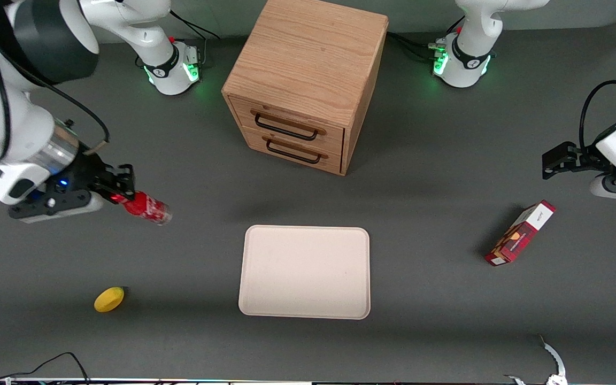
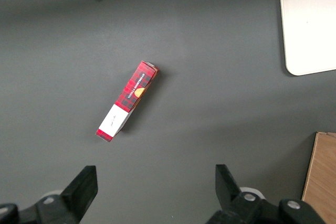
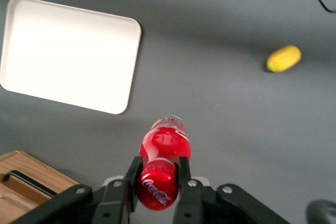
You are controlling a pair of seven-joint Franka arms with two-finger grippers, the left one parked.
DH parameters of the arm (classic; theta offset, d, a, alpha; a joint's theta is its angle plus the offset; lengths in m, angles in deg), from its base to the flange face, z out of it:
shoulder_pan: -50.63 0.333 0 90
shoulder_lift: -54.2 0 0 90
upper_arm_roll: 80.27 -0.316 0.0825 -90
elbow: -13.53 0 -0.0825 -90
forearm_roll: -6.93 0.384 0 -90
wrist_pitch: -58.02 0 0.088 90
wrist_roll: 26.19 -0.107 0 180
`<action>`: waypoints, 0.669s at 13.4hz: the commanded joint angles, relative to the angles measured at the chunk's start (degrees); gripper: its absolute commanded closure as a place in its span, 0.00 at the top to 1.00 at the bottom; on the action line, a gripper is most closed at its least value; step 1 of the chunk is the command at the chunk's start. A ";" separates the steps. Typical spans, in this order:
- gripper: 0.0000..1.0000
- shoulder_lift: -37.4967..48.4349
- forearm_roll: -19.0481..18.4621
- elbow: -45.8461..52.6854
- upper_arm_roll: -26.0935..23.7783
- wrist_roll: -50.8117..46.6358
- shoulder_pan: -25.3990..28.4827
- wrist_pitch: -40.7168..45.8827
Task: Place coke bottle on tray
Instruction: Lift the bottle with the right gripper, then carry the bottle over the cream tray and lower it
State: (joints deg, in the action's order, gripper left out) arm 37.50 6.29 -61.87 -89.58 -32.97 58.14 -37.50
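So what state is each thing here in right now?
gripper: jaws shut on the coke bottle, toward the working arm's end
coke bottle: held, upright, off the tray
tray: flat, nothing on it
cabinet: both drawers closed
carton: lying on its side
lemon: resting on the table

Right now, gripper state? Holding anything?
Right gripper: closed on the coke bottle, lifted off the table toward the working arm's end, not yet over the tray.
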 commanded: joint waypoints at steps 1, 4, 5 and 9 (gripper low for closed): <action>0.00 -13.15 -1.11 16.73 1.22 -1.92 5.57 1.22; 0.00 -21.79 -1.11 22.48 2.70 -2.27 8.56 -7.01; 0.00 -23.46 -1.03 22.48 3.67 -2.88 9.79 -9.92; 0.00 -28.12 -1.03 22.22 6.93 -4.20 13.23 -15.82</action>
State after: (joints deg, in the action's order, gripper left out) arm 11.92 6.19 -43.22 -84.01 -35.23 69.94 -52.40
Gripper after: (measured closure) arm 0.687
